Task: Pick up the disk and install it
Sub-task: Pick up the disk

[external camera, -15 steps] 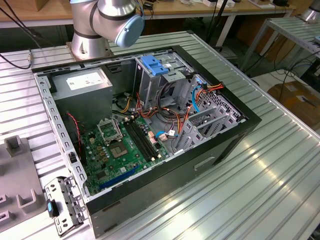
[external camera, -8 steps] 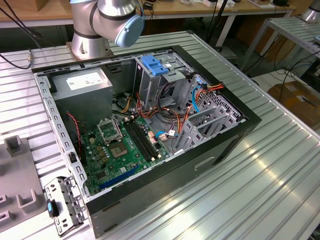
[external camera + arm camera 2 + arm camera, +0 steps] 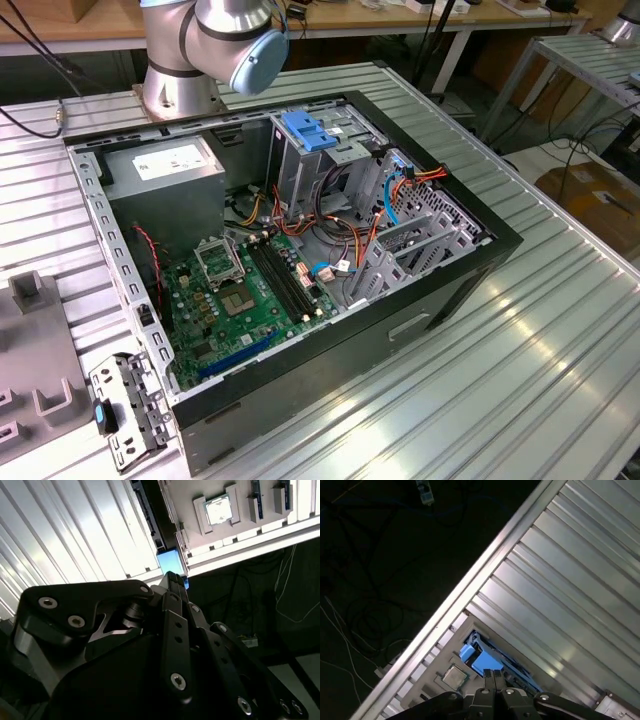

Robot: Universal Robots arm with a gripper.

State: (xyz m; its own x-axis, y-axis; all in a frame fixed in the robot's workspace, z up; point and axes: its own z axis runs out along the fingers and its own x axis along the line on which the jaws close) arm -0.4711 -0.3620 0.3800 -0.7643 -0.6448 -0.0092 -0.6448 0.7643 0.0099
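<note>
Disk (image 3: 480, 657): it lies at the edge of a grey tray (image 3: 437, 662) that sits on the ribbed metal table (image 3: 570, 580), close to the table's rim. In the first wrist view its blue side rail faces the camera, and the dark body runs back along the tray's border. In the second wrist view the disk (image 3: 156, 522) shows as a dark slab that ends in the blue rail. A square processor chip (image 3: 219, 510) rests in a pocket of the tray (image 3: 200, 545) beside it.

Gripper (image 3: 492, 672): in both wrist views the tips point straight at the rail end of the disk and overlap it. Whether they touch it cannot be told. The two fingers (image 3: 487, 680) stand pressed together with a thin seam between them, and nothing is seen between them. In the second wrist view the gripper (image 3: 175, 577) ends just at the blue rail.

Exterior view: an open computer case (image 3: 300, 260) lies on the table (image 3: 560, 350).
</note>
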